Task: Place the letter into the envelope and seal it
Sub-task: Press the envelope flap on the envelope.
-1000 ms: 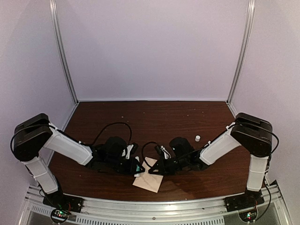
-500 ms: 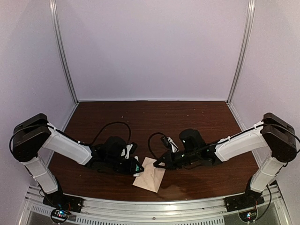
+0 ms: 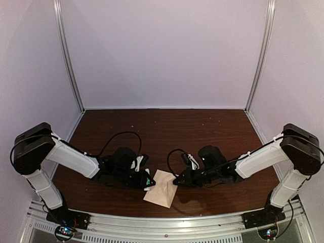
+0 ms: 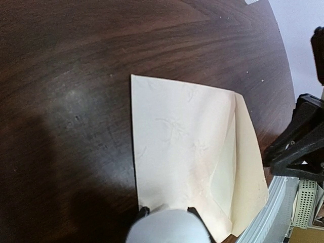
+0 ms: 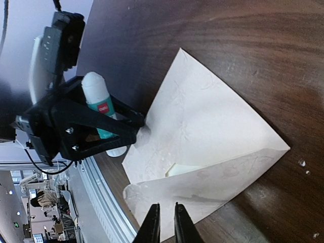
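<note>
1. The small pale beige-pink paper envelope (image 3: 161, 188) lay flat on the dark brown wooden table (image 3: 167, 131), close to its near edge and slantwise to it, between the two grippers.
2. The left gripper (image 3: 147, 181) was clamped on a white-capped teal glue stick (image 5: 96, 98), just beside the envelope's left edge.
3. The right gripper (image 5: 167, 225) hung over the opposite side, by the folded flap strip (image 4: 248, 167). Its fingers stood close together with a thin slit; whether they nipped paper could not be told.
4. Judged from this, the flap lay nearer the right fingers, the glue nearer the left edge, so sealing would turn on bringing flap and glue together.
</note>
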### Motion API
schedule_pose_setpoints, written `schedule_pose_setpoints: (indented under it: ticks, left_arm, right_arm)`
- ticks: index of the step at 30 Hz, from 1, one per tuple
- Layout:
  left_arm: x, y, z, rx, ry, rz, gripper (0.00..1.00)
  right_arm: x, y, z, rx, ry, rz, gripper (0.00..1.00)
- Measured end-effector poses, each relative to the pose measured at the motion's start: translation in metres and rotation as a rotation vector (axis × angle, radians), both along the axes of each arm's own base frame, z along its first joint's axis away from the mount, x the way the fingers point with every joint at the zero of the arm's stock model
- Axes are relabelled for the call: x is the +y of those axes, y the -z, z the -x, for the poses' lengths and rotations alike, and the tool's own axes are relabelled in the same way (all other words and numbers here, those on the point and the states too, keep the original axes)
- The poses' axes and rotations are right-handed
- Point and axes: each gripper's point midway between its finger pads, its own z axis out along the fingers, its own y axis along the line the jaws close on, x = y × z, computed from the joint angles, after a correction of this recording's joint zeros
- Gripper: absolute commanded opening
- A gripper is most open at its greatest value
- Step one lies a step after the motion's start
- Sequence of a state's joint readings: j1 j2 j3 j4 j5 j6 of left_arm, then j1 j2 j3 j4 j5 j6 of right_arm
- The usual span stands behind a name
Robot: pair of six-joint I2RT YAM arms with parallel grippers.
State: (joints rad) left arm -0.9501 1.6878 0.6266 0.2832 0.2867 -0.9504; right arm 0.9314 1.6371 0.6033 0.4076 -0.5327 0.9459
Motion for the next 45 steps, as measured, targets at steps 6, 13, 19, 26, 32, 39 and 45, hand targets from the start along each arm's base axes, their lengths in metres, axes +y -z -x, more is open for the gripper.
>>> schedule_pose_setpoints:
  ticks: [6,13,19,26,32,39,45]
  left_arm:
    - [0.0,0.0,0.0,-0.001,0.002,0.0,0.0]
    - [0.0,0.0,0.0,-0.001,0.003,0.0,0.0]
    - [0.0,0.0,0.0,-0.001,0.004,0.0,0.0]
    - [0.0,0.0,0.0,-0.001,0.004,-0.001,0.0]
    - [-0.001,0.0,0.0,-0.002,0.006,-0.001,0.0]
    - [-0.002,0.0,-0.001,-0.003,0.007,0.0,0.0]
    - [-0.002,0.0,-0.001,-0.005,0.008,-0.001,0.0]
  right_arm:
    - [0.007,0.031,0.002,0.058,-0.029,0.041,0.1]
    - [0.027,0.036,-0.005,0.064,-0.063,0.004,0.09]
    - [0.04,0.036,-0.004,0.063,-0.092,-0.03,0.09]
    - [0.047,0.037,0.0,0.062,-0.106,-0.036,0.08]
    - [0.049,0.038,0.0,0.062,-0.108,-0.033,0.08]
    - [0.053,0.039,-0.001,0.057,-0.116,-0.032,0.07]
    - [0.055,0.04,-0.003,0.052,-0.112,-0.025,0.07]
